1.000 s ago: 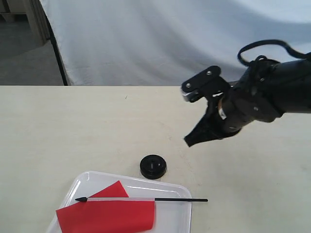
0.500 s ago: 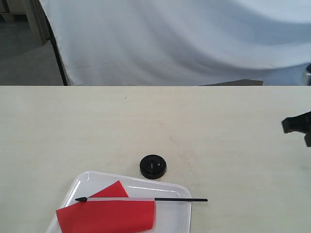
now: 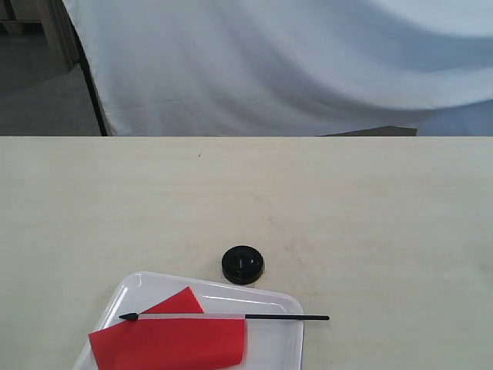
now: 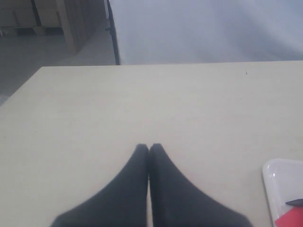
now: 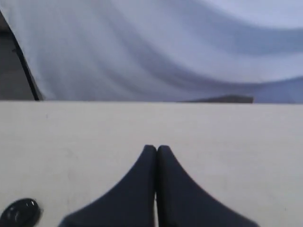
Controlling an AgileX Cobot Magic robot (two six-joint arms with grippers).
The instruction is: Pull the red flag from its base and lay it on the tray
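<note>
The red flag (image 3: 169,339) lies flat on the white tray (image 3: 277,347) at the front of the table, its black stick (image 3: 285,317) reaching past the tray's right rim. The round black base (image 3: 243,264) stands on the table just behind the tray, apart from the flag. Neither arm shows in the exterior view. My left gripper (image 4: 148,147) is shut on nothing above bare table, with a tray corner (image 4: 279,179) and a bit of red flag (image 4: 291,218) at the view's edge. My right gripper (image 5: 156,148) is shut and empty, with the base (image 5: 19,211) off to one side.
A white cloth backdrop (image 3: 293,69) hangs behind the table's far edge (image 3: 231,136). A dark pole (image 3: 91,85) stands at the back left. The tray runs past the front edge of the exterior view.
The right arm, which hung over the table right of the base, has pulled away to the right and out of the exterior view. Flag, base and tray have not moved.
</note>
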